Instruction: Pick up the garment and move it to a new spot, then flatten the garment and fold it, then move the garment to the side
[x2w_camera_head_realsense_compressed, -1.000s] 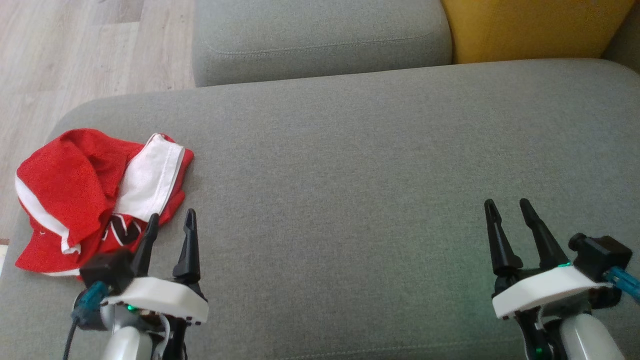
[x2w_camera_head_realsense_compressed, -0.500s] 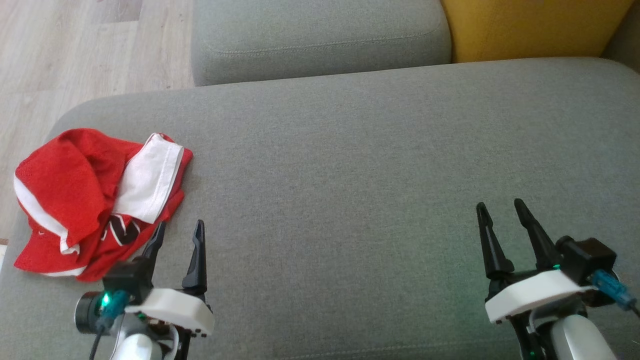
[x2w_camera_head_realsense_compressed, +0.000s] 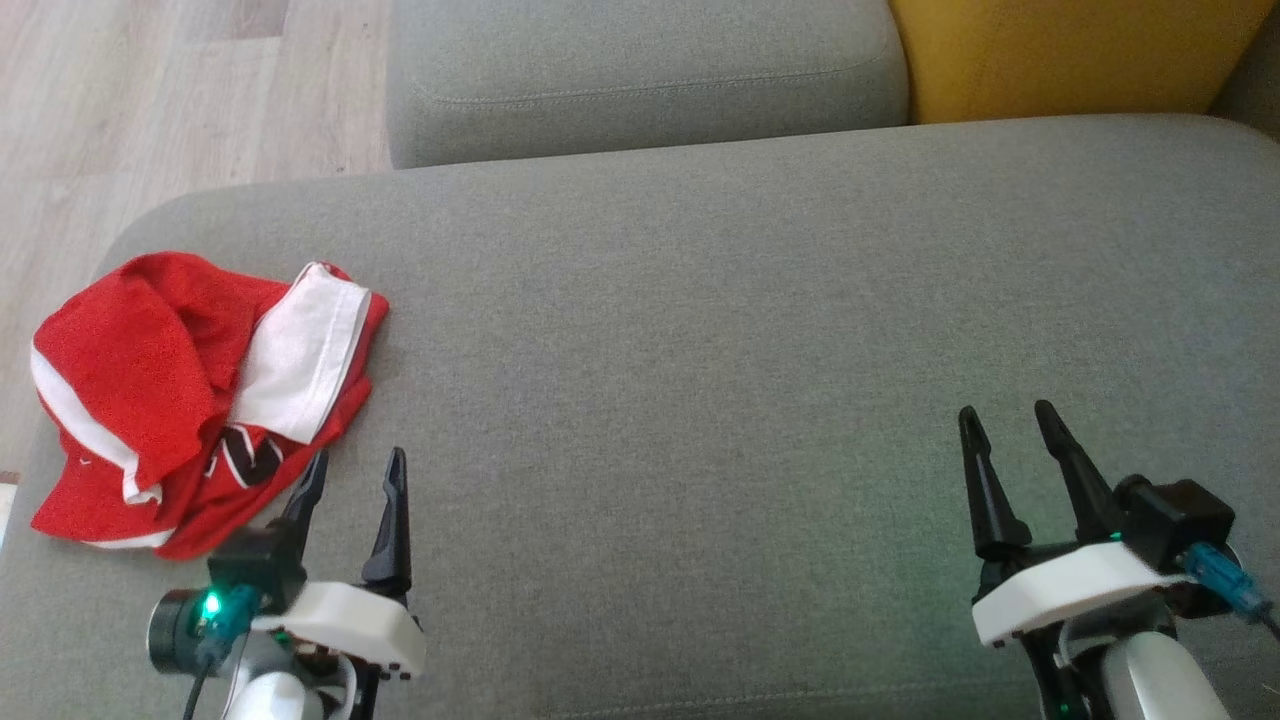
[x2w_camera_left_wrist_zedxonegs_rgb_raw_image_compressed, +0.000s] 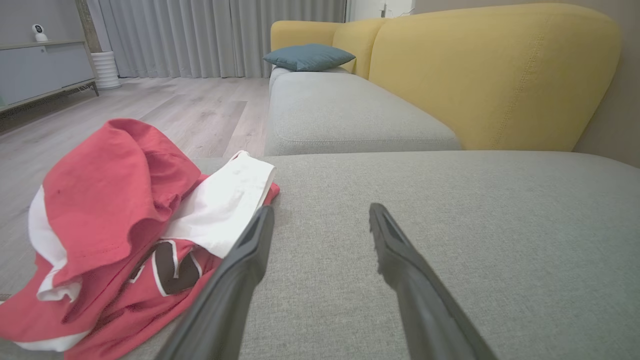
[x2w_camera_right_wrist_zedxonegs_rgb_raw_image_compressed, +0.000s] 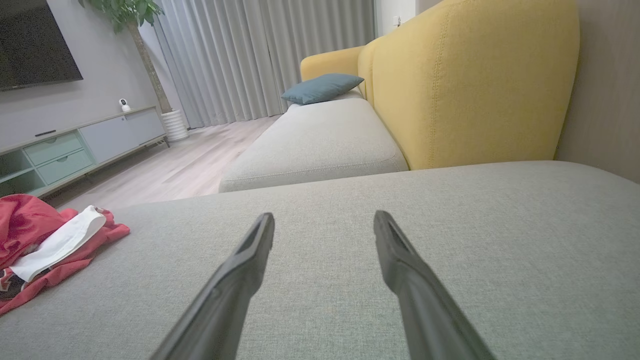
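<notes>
The garment (x2w_camera_head_realsense_compressed: 180, 400) is a red and white shirt, crumpled in a heap at the left end of the grey cushion (x2w_camera_head_realsense_compressed: 680, 350). My left gripper (x2w_camera_head_realsense_compressed: 357, 460) is open and empty just below and right of the heap. In the left wrist view the garment (x2w_camera_left_wrist_zedxonegs_rgb_raw_image_compressed: 120, 225) lies to the left of the left gripper (x2w_camera_left_wrist_zedxonegs_rgb_raw_image_compressed: 320, 215), whose left finger overlaps the cloth's edge. My right gripper (x2w_camera_head_realsense_compressed: 1005, 412) is open and empty far off at the lower right. In the right wrist view the garment (x2w_camera_right_wrist_zedxonegs_rgb_raw_image_compressed: 45, 245) sits at the far left, well away from the right gripper (x2w_camera_right_wrist_zedxonegs_rgb_raw_image_compressed: 324, 220).
A second grey cushion (x2w_camera_head_realsense_compressed: 640, 70) lies beyond the one I work on, with a yellow backrest (x2w_camera_head_realsense_compressed: 1070, 50) at the top right. Wooden floor (x2w_camera_head_realsense_compressed: 150, 100) runs past the cushion's left edge. A blue pillow (x2w_camera_left_wrist_zedxonegs_rgb_raw_image_compressed: 307, 56) and a low cabinet (x2w_camera_right_wrist_zedxonegs_rgb_raw_image_compressed: 75, 145) stand farther back.
My left gripper has drawn back toward me, off the garment's lower edge. The right gripper has barely moved. The garment has not moved.
</notes>
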